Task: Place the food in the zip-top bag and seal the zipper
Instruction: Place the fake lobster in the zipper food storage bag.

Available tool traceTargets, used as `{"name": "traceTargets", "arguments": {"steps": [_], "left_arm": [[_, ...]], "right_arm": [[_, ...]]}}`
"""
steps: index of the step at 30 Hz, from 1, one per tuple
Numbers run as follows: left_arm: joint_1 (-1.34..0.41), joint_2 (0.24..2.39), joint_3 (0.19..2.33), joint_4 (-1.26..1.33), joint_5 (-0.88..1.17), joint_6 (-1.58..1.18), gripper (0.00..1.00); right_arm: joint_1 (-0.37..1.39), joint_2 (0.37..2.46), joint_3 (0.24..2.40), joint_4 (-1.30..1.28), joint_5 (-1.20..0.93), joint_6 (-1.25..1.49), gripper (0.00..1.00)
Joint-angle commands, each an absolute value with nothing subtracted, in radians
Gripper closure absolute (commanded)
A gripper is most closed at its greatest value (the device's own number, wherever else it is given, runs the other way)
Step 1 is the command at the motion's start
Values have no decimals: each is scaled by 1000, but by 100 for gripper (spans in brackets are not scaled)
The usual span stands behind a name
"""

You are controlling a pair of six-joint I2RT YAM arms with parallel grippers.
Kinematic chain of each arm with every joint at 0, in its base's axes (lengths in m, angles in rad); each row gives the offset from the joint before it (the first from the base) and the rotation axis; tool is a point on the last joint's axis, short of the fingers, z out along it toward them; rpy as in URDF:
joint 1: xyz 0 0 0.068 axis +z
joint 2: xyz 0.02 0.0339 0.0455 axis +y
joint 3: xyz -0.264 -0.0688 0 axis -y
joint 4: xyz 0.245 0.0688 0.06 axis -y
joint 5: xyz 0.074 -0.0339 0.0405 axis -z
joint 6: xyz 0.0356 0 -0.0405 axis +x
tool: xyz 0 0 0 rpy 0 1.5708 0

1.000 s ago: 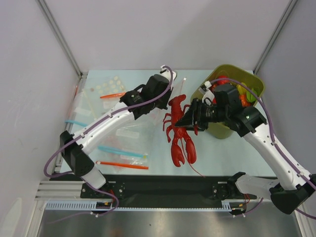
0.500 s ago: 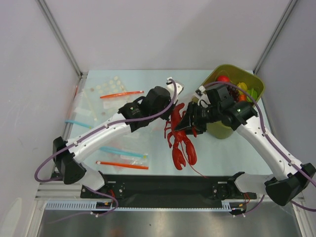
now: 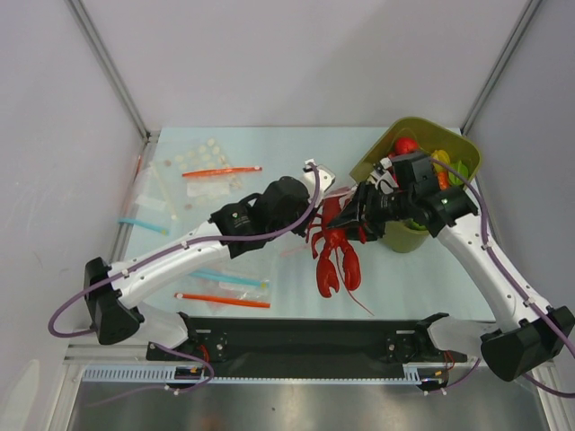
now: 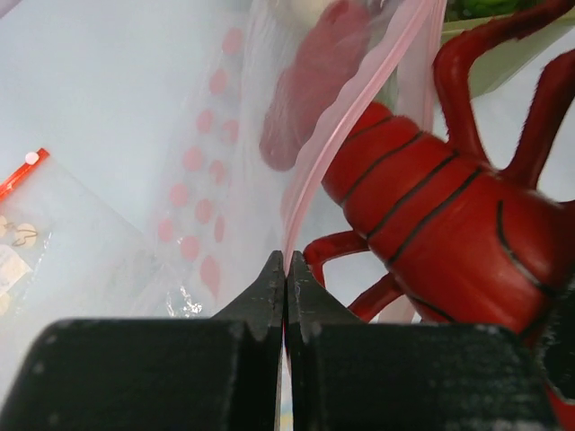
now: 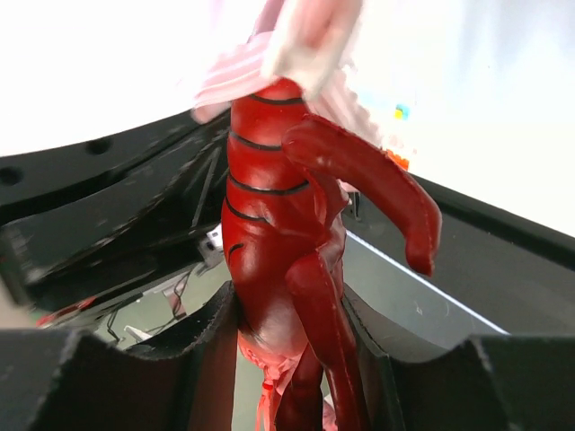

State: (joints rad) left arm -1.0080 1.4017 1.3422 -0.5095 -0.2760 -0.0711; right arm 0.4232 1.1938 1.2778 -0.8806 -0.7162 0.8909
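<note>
My left claw [image 4: 286,269] pinches zip-top bag [image 4: 193,162] rim | right claw [image 5: 292,346] clamps lobster [image 4: 449,224], tail at mouth | zipper [image 4: 359,99] unsealed

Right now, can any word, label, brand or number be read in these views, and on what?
None readable. The crinkly clear plastic bag carries only pale pink dots, the red plastic lobster only black stripes; marks inside the flat clear bag with the orange-red strip are too blurred.
</note>
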Motion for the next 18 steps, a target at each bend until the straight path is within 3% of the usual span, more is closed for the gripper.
{"name": "traceTargets", "arguments": {"steps": [1,12,15,18], "left_arm": [[-1025,1347,1353,-451,-279,-78,100],[-1097,1379,1384,-439,-247,-118,100],[-1100,1385,1381,-434,-212,-158,100],[-1100,1381,1381,-420,-203,-178,100]], "right_arm": [[431,1195,1278,-845,-772,902,100],[433,1221,1223,-753,-724,942,100],[433,1239,1226,-747,-701,928,93],[431,1252,1224,-744,-695,919,94]]}}
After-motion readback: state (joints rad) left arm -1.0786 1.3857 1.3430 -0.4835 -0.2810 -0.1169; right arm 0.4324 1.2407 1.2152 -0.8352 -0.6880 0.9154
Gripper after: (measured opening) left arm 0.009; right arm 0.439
